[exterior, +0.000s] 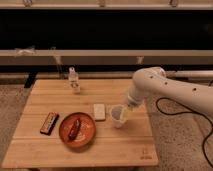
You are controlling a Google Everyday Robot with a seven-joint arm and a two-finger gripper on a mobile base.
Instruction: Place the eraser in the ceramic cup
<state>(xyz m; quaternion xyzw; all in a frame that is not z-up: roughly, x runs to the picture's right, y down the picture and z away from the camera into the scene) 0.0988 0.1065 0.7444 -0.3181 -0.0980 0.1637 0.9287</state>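
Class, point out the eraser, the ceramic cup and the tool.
eraser (49,123): camera view, top face centre
ceramic cup (116,118): camera view, front wall
tool (127,112): camera view, tip beside the cup's right side

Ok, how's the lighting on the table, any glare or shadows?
Camera view: the table is evenly, warmly lit, no glare; the background is dark; the hand at the right rim of the ceramic cup and the eraser at left are both plainly lit.

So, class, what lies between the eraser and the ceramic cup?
Camera view: the red-orange plate and pale beige block. The end effector sits by the cup.
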